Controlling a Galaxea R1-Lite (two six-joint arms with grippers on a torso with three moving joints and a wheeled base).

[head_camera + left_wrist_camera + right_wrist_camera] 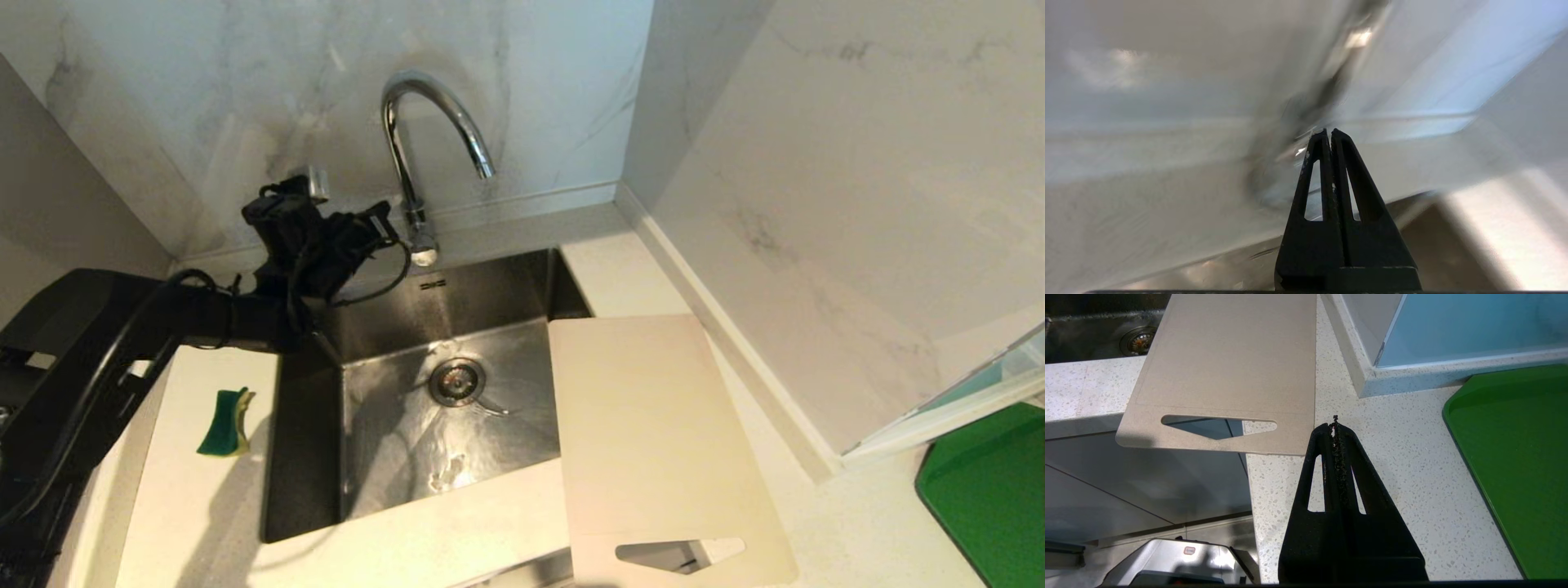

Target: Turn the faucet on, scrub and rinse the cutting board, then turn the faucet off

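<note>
The chrome gooseneck faucet point(406, 147) rises behind the sink, and no water shows under its spout. My left gripper point(377, 222) is shut and empty. It reaches in from the left, close beside the faucet's base. In the left wrist view the left gripper point(1329, 131) points at the blurred faucet point(1306, 110). The pale beige cutting board point(653, 433) lies flat on the counter right of the sink, partly over its right edge, with the handle slot at the near end. My right gripper point(1334, 426) is shut and empty, high by the board's point(1229, 363) near right corner.
A green and yellow sponge point(224, 425) lies on the counter left of the steel sink point(482, 294). A dark green board point(988, 490) sits at the far right, also in the right wrist view point(1519, 457). Marble walls close in behind and on the right.
</note>
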